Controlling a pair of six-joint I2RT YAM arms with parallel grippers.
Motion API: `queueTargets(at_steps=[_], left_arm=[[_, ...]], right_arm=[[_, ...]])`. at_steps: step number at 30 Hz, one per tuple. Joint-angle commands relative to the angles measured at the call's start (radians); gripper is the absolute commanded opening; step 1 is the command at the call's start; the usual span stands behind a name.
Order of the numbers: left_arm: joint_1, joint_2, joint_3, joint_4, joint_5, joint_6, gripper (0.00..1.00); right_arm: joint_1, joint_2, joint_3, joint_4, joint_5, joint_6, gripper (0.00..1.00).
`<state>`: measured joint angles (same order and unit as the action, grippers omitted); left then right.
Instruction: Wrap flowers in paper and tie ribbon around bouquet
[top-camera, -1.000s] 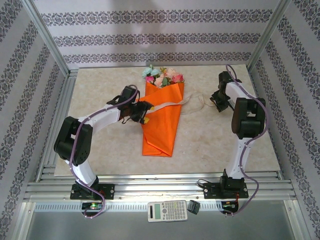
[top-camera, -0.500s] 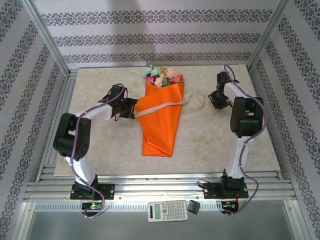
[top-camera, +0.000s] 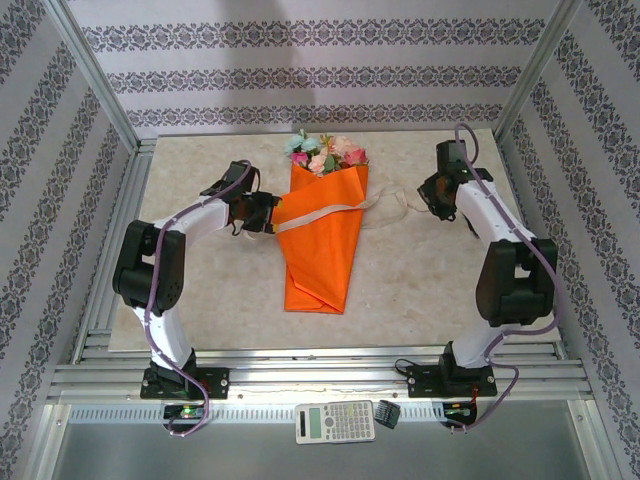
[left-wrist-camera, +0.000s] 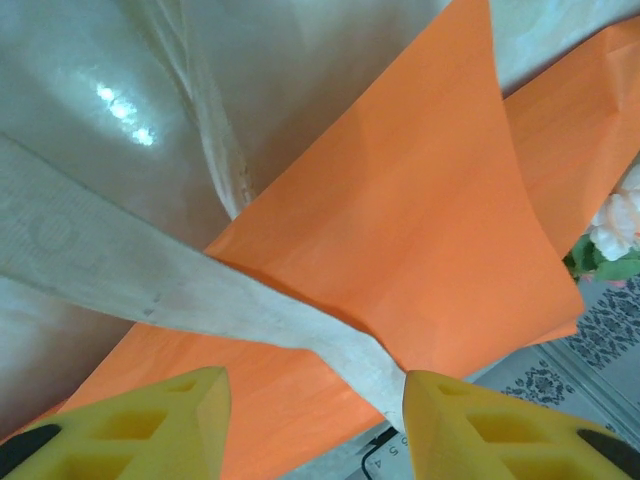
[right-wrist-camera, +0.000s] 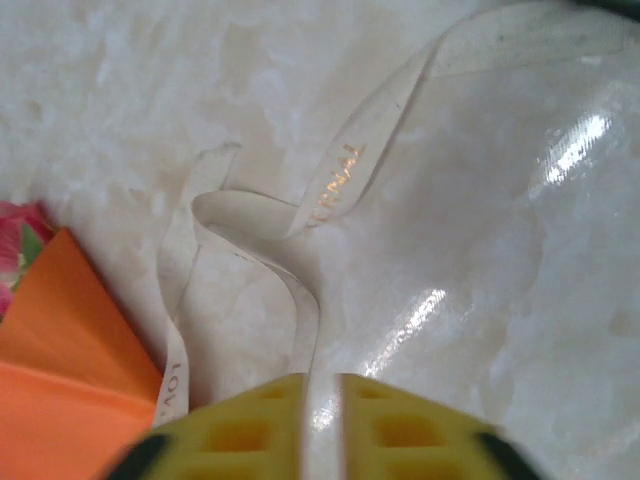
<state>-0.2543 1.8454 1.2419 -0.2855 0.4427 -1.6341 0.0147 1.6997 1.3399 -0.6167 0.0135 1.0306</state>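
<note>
Left gripper (left-wrist-camera: 312, 410) sits at the left edge of the bouquet (top-camera: 322, 245), its yellow fingers (left-wrist-camera: 150, 420) standing well apart. The ribbon (top-camera: 330, 211) crosses the gap between them, close to the right-hand finger, and nothing is pinched. Right gripper (right-wrist-camera: 322, 410) hangs well above the table (top-camera: 200, 290) to the right of the bouquet, its fingers (right-wrist-camera: 240, 430) drawn almost together with a thin slit left; a strand of ribbon runs into that slit, but I cannot tell whether it is clamped. At the table's middle the bouquet lies flat as a tapering cone of bright orange paper (left-wrist-camera: 420, 230), narrow end toward the arms, with the flowers (top-camera: 325, 153) in pink, peach and light blue showing at the wide far end. 1 flap of the paper sticks out to a point on the left, beside the left gripper. Beige and floppy, the ribbon lies slantwise over the upper part of the cone, then trails right in loose loops on the table toward the right gripper, faint gold lettering on it. Compared with 1 second ago, the left gripper has drawn back leftward off the cone to its edge, the left flap juts out where the edge ran straighter, the right arm's elbow has swung lower and outward while its gripper has risen above near the same spot, and the bouquet has not shifted.
</note>
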Motion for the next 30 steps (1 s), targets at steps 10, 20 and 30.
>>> queueTargets(at_steps=[10, 20, 30], left_arm=[[-0.060, -0.006, 0.090, -0.130, -0.049, -0.001, 0.50], [-0.107, -0.036, 0.120, -0.173, -0.072, 0.100, 0.51], [-0.083, -0.084, 0.085, -0.225, -0.083, 0.110, 0.56]], right_arm=[[-0.053, 0.419, 0.394, -0.246, 0.037, -0.028, 0.55], [-0.040, 0.596, 0.552, -0.312, 0.080, 0.071, 0.56], [-0.018, 0.638, 0.602, -0.326, 0.083, 0.068, 0.05]])
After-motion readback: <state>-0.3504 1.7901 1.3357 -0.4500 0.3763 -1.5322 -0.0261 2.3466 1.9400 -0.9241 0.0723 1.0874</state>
